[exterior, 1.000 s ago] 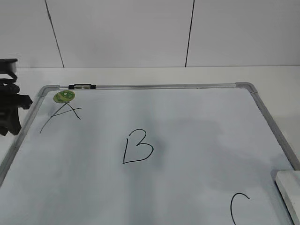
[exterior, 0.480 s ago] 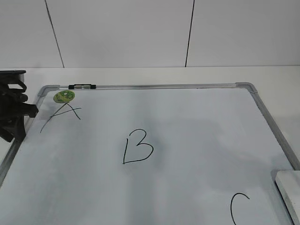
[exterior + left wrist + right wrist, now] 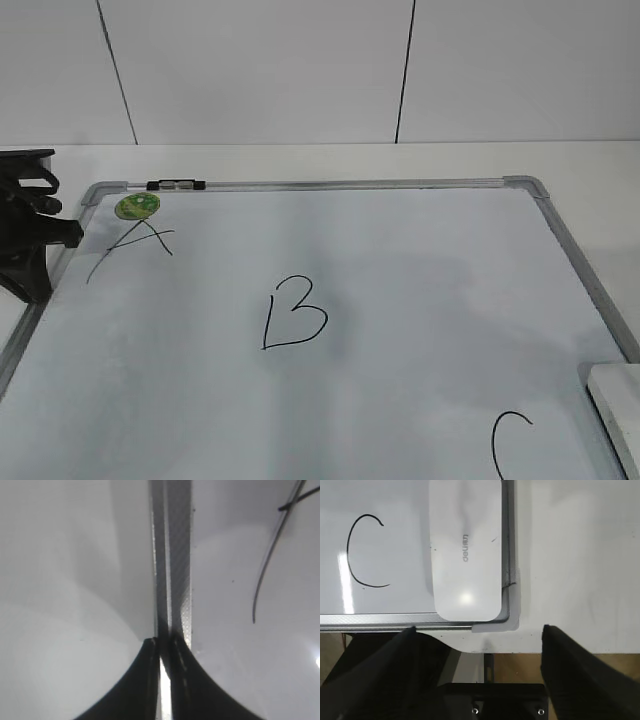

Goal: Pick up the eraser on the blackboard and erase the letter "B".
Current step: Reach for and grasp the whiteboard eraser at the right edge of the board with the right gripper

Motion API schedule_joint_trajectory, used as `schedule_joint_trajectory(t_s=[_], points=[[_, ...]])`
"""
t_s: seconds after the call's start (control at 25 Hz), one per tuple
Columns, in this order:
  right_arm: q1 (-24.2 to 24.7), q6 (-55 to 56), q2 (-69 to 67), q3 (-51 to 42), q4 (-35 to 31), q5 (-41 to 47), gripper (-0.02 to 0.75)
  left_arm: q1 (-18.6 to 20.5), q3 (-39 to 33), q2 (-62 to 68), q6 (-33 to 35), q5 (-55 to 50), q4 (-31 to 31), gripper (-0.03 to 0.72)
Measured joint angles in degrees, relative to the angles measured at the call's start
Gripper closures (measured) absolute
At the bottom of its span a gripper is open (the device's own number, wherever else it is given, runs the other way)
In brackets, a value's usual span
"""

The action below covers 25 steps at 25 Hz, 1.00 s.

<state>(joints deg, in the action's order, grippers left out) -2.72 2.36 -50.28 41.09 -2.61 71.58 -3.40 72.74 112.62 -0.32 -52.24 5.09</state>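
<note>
The blackboard (image 3: 520, 183) is a white board with a grey frame lying flat. The letter "B" (image 3: 293, 315) is drawn near its middle. The eraser (image 3: 618, 408) lies at the board's near right corner, and in the right wrist view (image 3: 465, 550) it is a white block with grey print. My right gripper (image 3: 479, 629) is open and empty, just short of the eraser's near end. It is out of the exterior view. My left gripper (image 3: 25, 245) is at the board's left edge, and in the left wrist view (image 3: 164, 642) it is shut and empty over the frame (image 3: 172, 555).
A thin black "A" (image 3: 130, 245) and a round green magnet (image 3: 137, 206) are at the board's far left corner. A black "C" (image 3: 508, 445) is left of the eraser, also in the right wrist view (image 3: 362, 550). A marker clip (image 3: 176, 184) sits on the far frame.
My left gripper has shifted slightly right, toward the board's left frame. The eraser and the letters have not moved.
</note>
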Motion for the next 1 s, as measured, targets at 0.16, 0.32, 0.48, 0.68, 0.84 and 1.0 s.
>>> schedule_joint_trajectory(t_s=[0.16, 0.32, 0.48, 0.68, 0.84, 1.0], points=[[0.0, 0.0, -0.11, 0.0, -1.37, 0.0, 0.153, 0.0, 0.03, 0.0, -0.12, -0.09, 0.0, 0.668], [0.0, 0.0, -2.14, 0.0, -1.48, 0.0, 0.15, 0.0, 0.03, 0.0, -0.19, -0.09, 0.0, 0.668], [0.0, 0.0, -5.69, 0.0, -1.71, -0.26, 0.113, 0.0, 0.03, 0.0, -0.19, -0.09, 0.0, 0.668], [0.0, 0.0, -11.17, 0.0, -2.01, -4.01, 0.079, 0.0, 0.03, 0.0, -0.19, -0.09, 0.0, 0.668], [0.0, 0.0, -16.19, 0.13, -2.06, -7.39, 0.078, 0.0, 0.03, 0.0, -0.19, -0.09, 0.0, 0.668], [0.0, 0.0, -21.62, 0.13, -3.45, -9.26, 0.078, 0.0, 0.03, 0.0, -0.19, -0.09, 0.0, 0.668]])
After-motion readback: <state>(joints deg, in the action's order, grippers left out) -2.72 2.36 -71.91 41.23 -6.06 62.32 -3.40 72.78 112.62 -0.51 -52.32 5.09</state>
